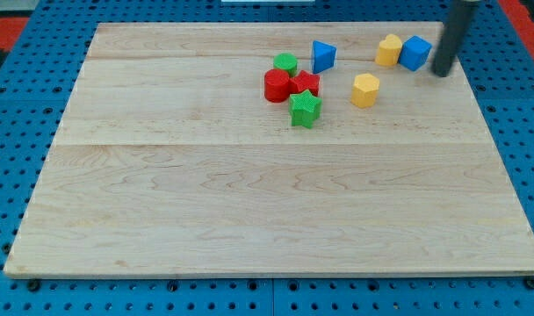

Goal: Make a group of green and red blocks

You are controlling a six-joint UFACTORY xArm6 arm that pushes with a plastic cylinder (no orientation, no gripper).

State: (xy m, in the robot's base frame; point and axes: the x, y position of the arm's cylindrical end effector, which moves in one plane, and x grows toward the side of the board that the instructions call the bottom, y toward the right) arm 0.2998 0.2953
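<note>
A green cylinder (pixel 285 62), a red cylinder (pixel 276 86), a red star (pixel 306 84) and a green star (pixel 305 109) sit bunched together at the upper middle of the wooden board (pixel 205 202). My tip (pixel 442 73) is at the view's upper right, just right of a blue cube (pixel 415 53) and far right of the red and green cluster. It touches none of the red or green blocks.
A blue triangular block (pixel 322 56) lies just right of the green cylinder. A yellow block (pixel 389 50) touches the blue cube's left side. Another yellow block (pixel 364 90) lies right of the red star. Blue pegboard surrounds the board.
</note>
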